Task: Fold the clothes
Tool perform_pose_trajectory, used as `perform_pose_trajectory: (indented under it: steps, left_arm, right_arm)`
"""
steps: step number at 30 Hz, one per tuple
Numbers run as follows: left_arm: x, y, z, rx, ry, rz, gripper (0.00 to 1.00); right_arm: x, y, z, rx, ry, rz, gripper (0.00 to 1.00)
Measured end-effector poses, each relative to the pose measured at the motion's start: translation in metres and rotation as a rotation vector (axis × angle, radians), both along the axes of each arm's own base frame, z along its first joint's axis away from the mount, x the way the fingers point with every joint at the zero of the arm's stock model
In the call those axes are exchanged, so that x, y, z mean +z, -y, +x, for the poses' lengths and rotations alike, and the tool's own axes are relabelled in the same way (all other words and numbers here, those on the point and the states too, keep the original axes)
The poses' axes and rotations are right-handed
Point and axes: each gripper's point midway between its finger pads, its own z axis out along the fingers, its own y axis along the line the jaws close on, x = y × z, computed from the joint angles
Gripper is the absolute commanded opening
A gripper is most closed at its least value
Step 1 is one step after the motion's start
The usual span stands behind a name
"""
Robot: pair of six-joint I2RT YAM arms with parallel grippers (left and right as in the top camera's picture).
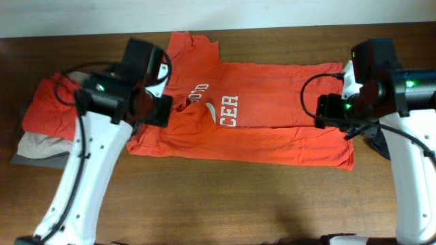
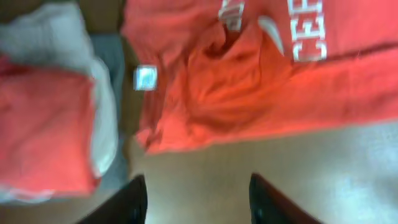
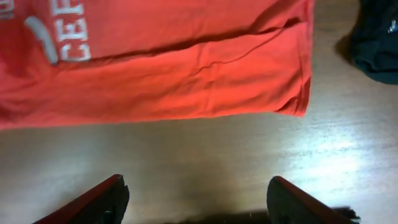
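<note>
- Garment, principal: large orange-red short-sleeved cotton T-shirt [image 1: 272, 116], laid flat and crosswise on the brown wooden table [image 1: 238, 197], neck end toward the left, hem toward the right.
- Markings: white block lettering ending "CER" [image 1: 230, 111] on the chest, a white swoosh [image 1: 212, 112] just beside it, and a small white neck label [image 2: 145, 78] at the collar, seen in the left wrist view.
- Condition: one sleeve sticks out at the far edge near the neck. The cloth around the collar is rumpled into soft ridges. A long edge of one layer runs lengthwise across the body from the lettering to the hem, over a smoother strip nearest the front of the table.
- Garments, secondary: a folded orange-red piece [image 1: 51, 102] resting on a pale beige one [image 1: 41, 144], both stacked on a grey mat [image 1: 27, 158] at the left end of the table, just beside the shirt's neck end.
- Other item: a dark crumpled cloth [image 3: 379, 43] on the table beyond the hem corner, apart from the shirt.
- Left gripper [image 2: 198, 202]: fingers parted, nothing between them, high above the collar area; touching no cloth.
- Right gripper [image 3: 199, 202]: fingers spread wide, holding nothing, high above the shirt's hem end; clear of the fabric.
</note>
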Motion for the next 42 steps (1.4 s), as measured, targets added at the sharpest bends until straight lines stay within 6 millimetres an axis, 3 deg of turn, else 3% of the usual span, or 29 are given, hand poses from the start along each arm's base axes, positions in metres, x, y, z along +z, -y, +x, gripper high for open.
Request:
perform_pose_trajectory:
  steps: [3, 4, 6, 7, 9, 17, 26, 29, 34, 42]
  left_arm:
    - [-0.071, 0.003, 0.011, 0.010, -0.051, -0.031, 0.52]
    - [-0.102, 0.002, 0.009, 0.015, -0.096, -0.043, 0.51]
    - [-0.148, 0.000, 0.003, 0.025, -0.161, -0.062, 0.50]
    - [-0.165, -0.001, -0.001, 0.029, -0.186, -0.068, 0.48]
    - [-0.187, -0.002, -0.004, 0.034, -0.198, -0.083, 0.44]
    - [-0.193, 0.007, 0.034, 0.023, -0.044, -0.127, 0.38]
    - [-0.252, -0.004, 0.025, 0.050, -0.178, -0.057, 0.30]
    - [-0.256, -0.006, 0.025, 0.059, -0.190, -0.053, 0.27]
    - [-0.257, -0.010, 0.013, 0.124, -0.247, -0.061, 0.18]
    - [-0.257, -0.019, -0.038, 0.290, -0.456, -0.047, 0.14]
  right_arm:
    - [-0.034, 0.013, 0.008, -0.075, -0.029, 0.004, 0.68]
    - [-0.050, 0.018, 0.008, -0.102, -0.052, 0.016, 0.59]
    - [-0.087, 0.030, 0.006, -0.159, -0.111, 0.040, 0.27]
    - [-0.100, 0.034, 0.005, -0.187, -0.126, 0.051, 0.16]
    - [-0.133, 0.044, 0.002, -0.251, -0.150, 0.090, 0.12]
    - [-0.194, 0.056, 0.014, -0.332, -0.061, 0.186, 0.13]
    - [-0.233, 0.057, 0.023, -0.333, -0.043, 0.200, 0.11]
    - [-0.245, 0.056, 0.021, -0.339, -0.077, 0.204, 0.08]
    - [-0.257, 0.060, 0.004, -0.370, -0.171, 0.168, 0.04]
    - [-0.257, 0.077, -0.056, -0.496, -0.408, 0.036, 0.04]
